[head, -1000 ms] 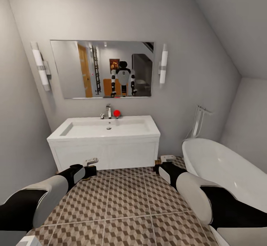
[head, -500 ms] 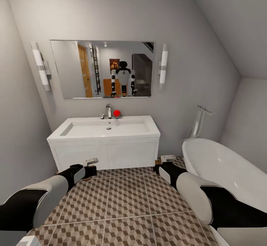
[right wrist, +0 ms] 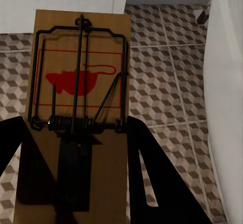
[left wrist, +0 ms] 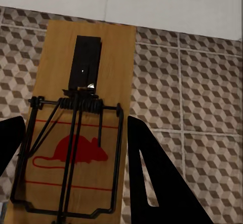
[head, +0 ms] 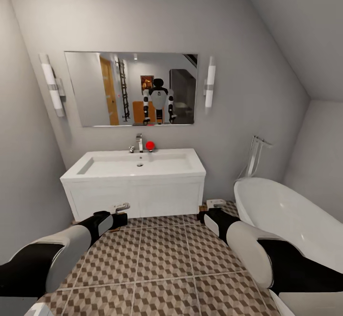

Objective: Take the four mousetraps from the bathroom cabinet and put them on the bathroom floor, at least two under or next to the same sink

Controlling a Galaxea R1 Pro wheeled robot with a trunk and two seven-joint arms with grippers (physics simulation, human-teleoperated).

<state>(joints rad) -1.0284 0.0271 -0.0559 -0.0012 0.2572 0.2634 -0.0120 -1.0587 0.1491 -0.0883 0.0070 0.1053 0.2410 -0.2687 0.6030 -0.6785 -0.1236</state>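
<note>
Here, in the head view, both arms reach low toward the foot of the sink [head: 138,163], the left gripper [head: 122,207] in front of it, a little left of its middle, and the right gripper [head: 215,203] just past its right corner, beside the bathtub [head: 286,211]. Whether either pair of fingers is spread or pressed cannot be told from here.

In the left wrist view, 1 mousetrap [left wrist: 83,128] lies between the dark fingers [left wrist: 157,183], apparently pinched, its long axis running straight out along them toward the white base of the sink, above the bathroom floor [left wrist: 202,92].

In the right wrist view, a 2nd mousetrap [right wrist: 78,107] sits the same way between those fingers [right wrist: 152,183], long axis pointing ahead. Both traps look ready to go straight down; the left seems nearer the sink.
</note>
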